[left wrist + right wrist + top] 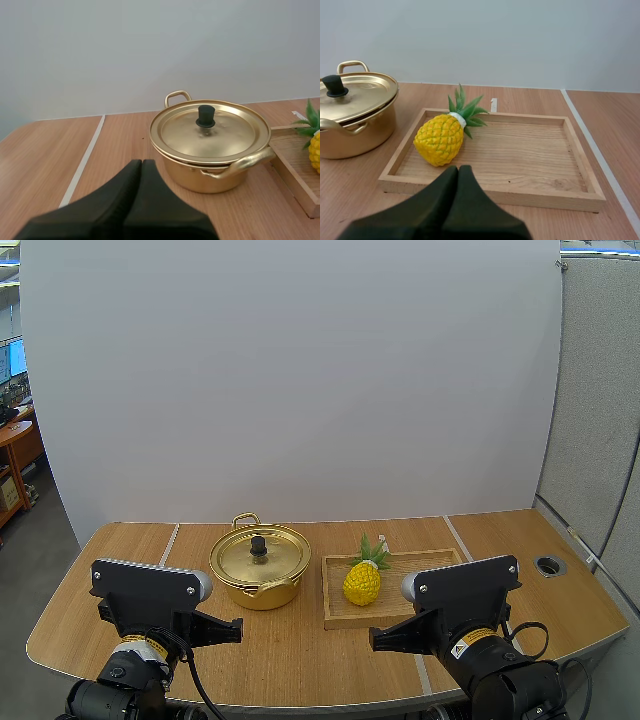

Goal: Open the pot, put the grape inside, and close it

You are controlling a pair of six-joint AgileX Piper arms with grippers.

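A gold pot (259, 567) with its lid (210, 132) on and a black knob (205, 116) stands on the table left of centre. No grapes appear; a yellow toy pineapple (362, 582) lies on its side in a wooden tray (440, 562) to the pot's right. My left gripper (238, 628) hovers near the front edge, short of the pot (210, 170), with its fingers (141, 165) together as one wedge. My right gripper (374, 640) is shut too, just in front of the tray (530, 155) and the pineapple (440, 140).
White tape lines (170, 543) cross the wooden table. A round cable hole (549, 565) sits at the far right. The pot (350, 125) and tray stand close together, with bare table to either side and in front.
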